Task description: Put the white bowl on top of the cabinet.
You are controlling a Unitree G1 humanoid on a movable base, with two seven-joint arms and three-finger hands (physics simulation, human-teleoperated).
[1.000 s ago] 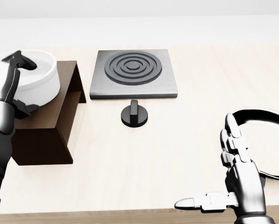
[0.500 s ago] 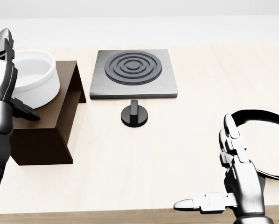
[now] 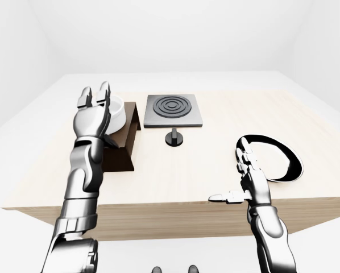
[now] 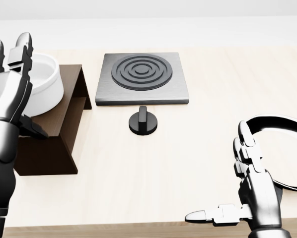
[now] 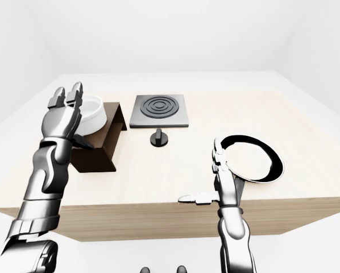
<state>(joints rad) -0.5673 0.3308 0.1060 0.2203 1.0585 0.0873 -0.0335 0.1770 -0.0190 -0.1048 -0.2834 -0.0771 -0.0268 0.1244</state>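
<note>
Left hand open, raised beside white bowl atop cabinet.

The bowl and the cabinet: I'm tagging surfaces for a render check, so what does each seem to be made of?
The bowl looks like glazed ceramic or smooth plastic: plain white, thick-walled, with soft shading and no grain. The cabinet looks like dark-stained wood or a matte brown laminate: flat, even brown panels with little shine. As these are simulator renders, both are guesses from colour and sheen.
</note>
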